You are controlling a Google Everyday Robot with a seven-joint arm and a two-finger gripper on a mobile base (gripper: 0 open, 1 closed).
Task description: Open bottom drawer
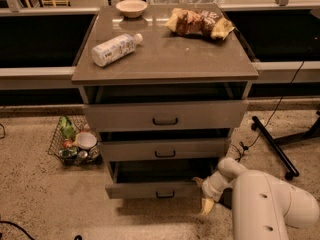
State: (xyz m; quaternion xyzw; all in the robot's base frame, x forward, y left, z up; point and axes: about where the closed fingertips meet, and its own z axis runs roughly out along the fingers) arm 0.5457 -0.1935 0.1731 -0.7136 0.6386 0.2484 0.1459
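The bottom drawer (pixel 150 189) is the lowest of three grey-brown drawer fronts in the cabinet, with a small black bar handle (pixel 165 194) at its centre. It stands pulled out, with a dark gap above its front. My gripper (pixel 204 194) is at the right end of that drawer front, near the floor, at the end of my white arm (pixel 265 199) that comes in from the lower right. Its yellowish fingertips (pixel 207 206) point down and left, beside the drawer's right corner.
The middle drawer (pixel 165 149) and top drawer (pixel 165 116) also stand slightly out. On the cabinet top lie a plastic bottle (pixel 115 49), a bowl (pixel 131 7) and a snack bag (pixel 199 23). A wire basket of items (pixel 75 144) sits on the floor at left. A black stand leg (pixel 272 146) lies at right.
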